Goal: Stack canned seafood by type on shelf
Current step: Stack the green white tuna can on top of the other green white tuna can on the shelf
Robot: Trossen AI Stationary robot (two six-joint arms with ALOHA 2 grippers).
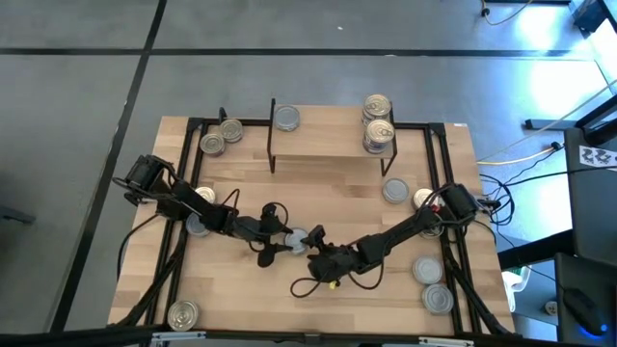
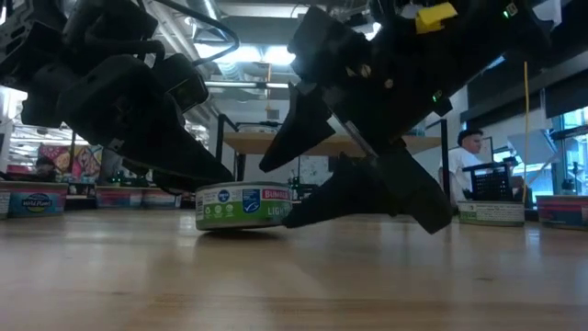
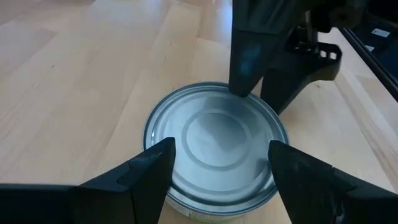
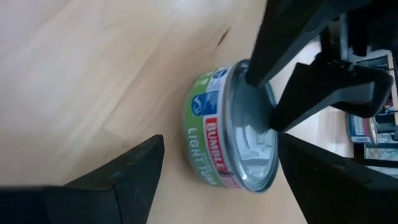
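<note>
can (image 4: 214, 140): "BUMBLE", "LIGHT" | left gripper (image 3: 217, 162) fingers apart; right gripper (image 4: 217, 180) fingers apart

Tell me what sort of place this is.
Probably a robotics lab or workshop, not a shop. The wooden table stands on a bare grey floor with cables trailing beside it, the low view shows exposed ceiling ducts and a person at a monitor, and cans such as this one are test props.

Grey floor (image 1: 77, 116) with dark seams; person (image 2: 469, 152) seated beyond table; ceiling lights (image 2: 243, 55).
</note>
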